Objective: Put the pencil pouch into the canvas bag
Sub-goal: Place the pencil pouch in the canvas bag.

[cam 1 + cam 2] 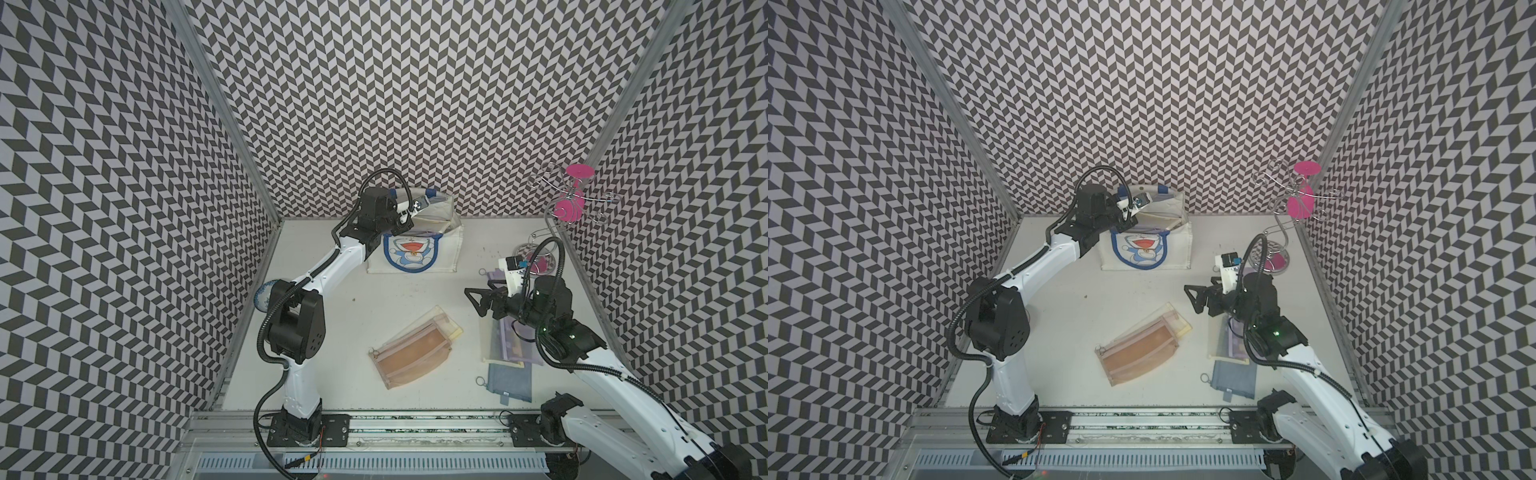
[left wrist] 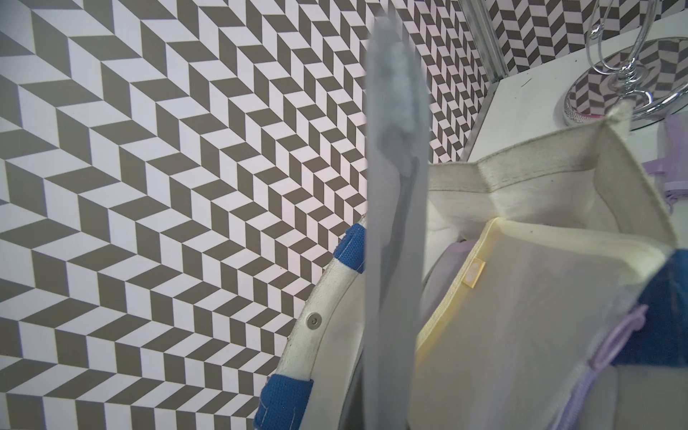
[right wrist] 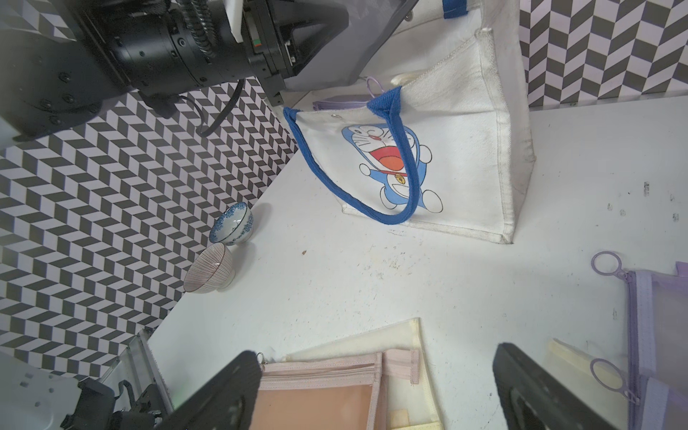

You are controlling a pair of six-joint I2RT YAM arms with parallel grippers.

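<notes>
Right arm, largest in the foreground of both top views, carries the right gripper with jaws spread wide and empty. It hangs above the table, near the pencil pouch. At the back, the canvas bag stands upright, and the left gripper is clamped shut on a thin grey pouch over the bag's mouth. The bag itself is one likely weak point: a push from a wide load could fold the soft wall or drag the bag along. Mid-table, well apart from the bag, the pink translucent pencil pouch lies flat. Jaws coming straight down may scrape the table, or skid off its slick face. A cream pouch lies partly under it and could be lifted along with it. A yellow mesh pouch standing in the bag narrows the opening, so the floppy pouch might snag there.
</notes>
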